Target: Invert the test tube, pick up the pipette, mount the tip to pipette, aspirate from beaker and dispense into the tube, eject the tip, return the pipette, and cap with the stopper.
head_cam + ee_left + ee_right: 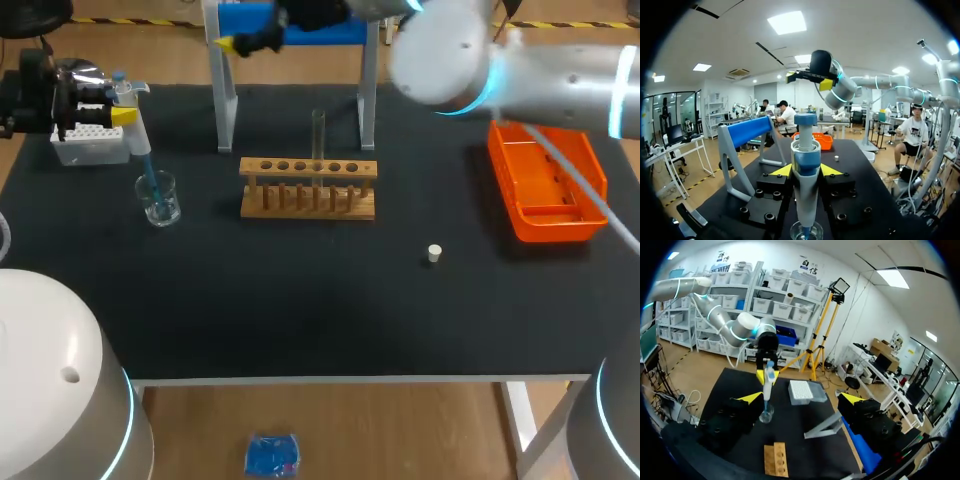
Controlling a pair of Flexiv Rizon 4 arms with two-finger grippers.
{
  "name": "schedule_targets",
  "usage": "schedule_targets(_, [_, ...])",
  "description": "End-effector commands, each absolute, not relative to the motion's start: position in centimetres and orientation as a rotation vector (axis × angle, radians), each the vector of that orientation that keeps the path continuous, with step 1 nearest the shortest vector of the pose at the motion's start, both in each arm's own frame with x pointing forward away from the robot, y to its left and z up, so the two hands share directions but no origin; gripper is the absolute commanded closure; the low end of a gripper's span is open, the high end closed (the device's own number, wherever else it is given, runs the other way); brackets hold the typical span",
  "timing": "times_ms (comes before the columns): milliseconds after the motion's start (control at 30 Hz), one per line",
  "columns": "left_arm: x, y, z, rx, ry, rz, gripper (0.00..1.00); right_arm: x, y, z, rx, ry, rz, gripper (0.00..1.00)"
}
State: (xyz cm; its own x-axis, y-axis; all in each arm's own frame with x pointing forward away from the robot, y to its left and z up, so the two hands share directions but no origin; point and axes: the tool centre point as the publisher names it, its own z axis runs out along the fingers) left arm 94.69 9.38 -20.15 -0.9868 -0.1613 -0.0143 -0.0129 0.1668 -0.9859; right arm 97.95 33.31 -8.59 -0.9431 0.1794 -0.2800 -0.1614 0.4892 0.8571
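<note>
Two claws to cover, so we'll start with our left claw [806, 170]. It's clamped on the pipette [806, 150], with one yellow finger pressed against each side of the blue-and-white body. The pipette hangs upright, and its thin blue tip [150, 180] dips down into the glass beaker [160, 200]. The beaker sits right under the claw, near the left end of the desk [300, 320]. Just behind the beaker there's the white tip box [88, 145].

Our right claw [801, 398] is spread wide with nothing between the fingers. It's up over the back of the desk, beside the blue top bar of the pipette stand [747, 131]. That puts it well apart from the pipette, facing across at the left claw.

Moving out to the middle of the desk, we've got the wooden rack [308, 187]. The test tube [318, 130] stands upright in one of its holes near the middle.

The little white stopper [434, 253] sits by itself on the dark mat, off to the right of the rack and well away from both claws. An orange tray [550, 225] is at the right edge, partly under our right arm.
</note>
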Motion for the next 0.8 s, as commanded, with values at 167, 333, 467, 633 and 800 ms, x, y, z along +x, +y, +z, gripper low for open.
schedule_targets(167, [94.7,9.4,-20.1,-0.172,2.31,-1.949,1.0,93.5,18.3,-7.4,-0.028,2.392,1.497,0.0])
schedule_targets(333, [94.7,9.4,-20.1,-0.172,2.31,-1.949,1.0,93.0,15.4,-9.8,-0.003,2.372,1.527,0.0])
schedule_targets(467, [94.7,9.4,-20.1,-0.172,2.31,-1.949,1.0,92.5,14.5,-12.1,-0.007,2.374,1.564,0.0])
schedule_targets(633, [94.7,9.4,-20.1,-0.172,2.31,-1.949,1.0,92.1,13.8,-15.1,-0.013,2.382,1.589,0.0])
schedule_targets(800, [94.7,9.4,-20.1,-0.172,2.31,-1.949,1.0,92.5,13.7,-17.5,0.001,2.373,1.63,0.0])
